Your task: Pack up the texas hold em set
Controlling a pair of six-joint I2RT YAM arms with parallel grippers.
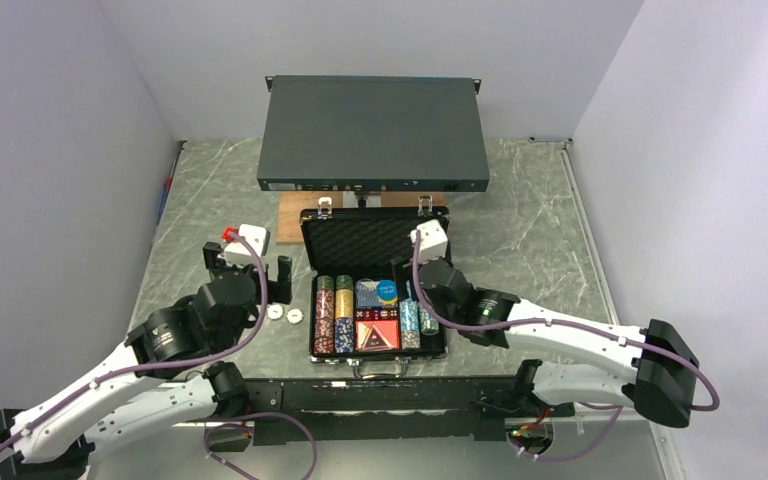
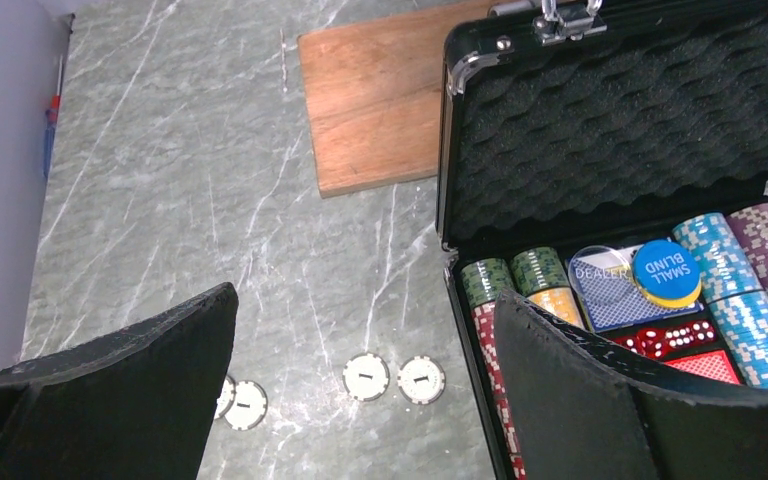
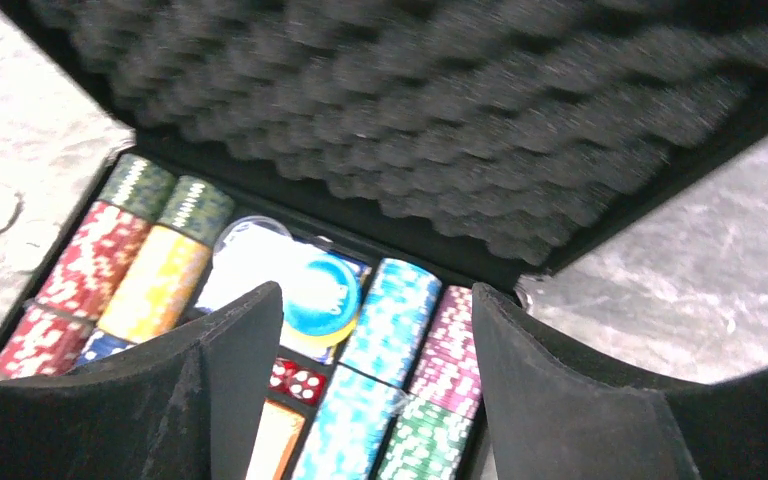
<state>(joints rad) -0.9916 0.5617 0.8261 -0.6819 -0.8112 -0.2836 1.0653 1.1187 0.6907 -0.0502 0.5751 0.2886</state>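
As it lies open at the middle of the worktop point(image 1: 520, 220), item one: black briefcase point(image 1: 360, 245), silver latches point(image 1: 325, 208), lid laid back, egg-crate foam lining.

Contents: chip rows point(image 1: 332, 315) in green, red, yellow, blue and purple; card decks point(image 1: 377, 335); red dice point(image 2: 675, 338); blue-and-yellow SMALL BLIND disc point(image 2: 666, 272) overlapping a clear DEALER disc point(image 2: 600, 270).

Loose: white discs point(image 2: 366, 377) on the worktop left of the case.

My left gripper point(image 1: 248, 270) hovers above those discs, jaws wide, empty. My right gripper point(image 3: 375, 300) hangs over the case's right-hand chip rows, jaws apart, holding nothing.
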